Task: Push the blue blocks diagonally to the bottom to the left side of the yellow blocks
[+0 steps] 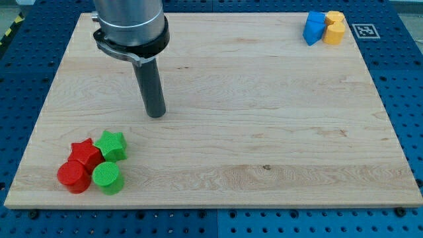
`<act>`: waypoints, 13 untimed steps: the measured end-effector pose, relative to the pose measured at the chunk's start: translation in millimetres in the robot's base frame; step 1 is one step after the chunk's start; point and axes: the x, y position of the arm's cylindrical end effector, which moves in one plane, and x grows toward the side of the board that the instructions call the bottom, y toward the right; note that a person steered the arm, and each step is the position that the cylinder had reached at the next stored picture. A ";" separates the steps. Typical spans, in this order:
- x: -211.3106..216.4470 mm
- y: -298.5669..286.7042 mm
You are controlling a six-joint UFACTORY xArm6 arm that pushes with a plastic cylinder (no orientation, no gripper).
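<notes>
My tip [156,114] rests on the worktop [264,132] left of centre, and the blue blocks [313,28] lie far off toward the view's top-right corner, touching the left side of the yellow blocks [334,29]; there are no jaws on this arm, only the rod. I count what looks like two blue and two yellow blocks there. Near the bottom-left corner sit a red star [84,153], a red cylinder [73,177], a green star [111,145] and a green cylinder [106,177].

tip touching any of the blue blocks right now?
No. My tip rests on bare board at the view's left, above the green star, while the blue blocks sit at the view's top right beside the yellow blocks.
</notes>
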 end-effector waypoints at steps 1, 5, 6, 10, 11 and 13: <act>-21.1 -7.0; -277.0 -55.5; -277.0 -53.0; -127.8 216.1; -133.7 350.6; -172.1 445.5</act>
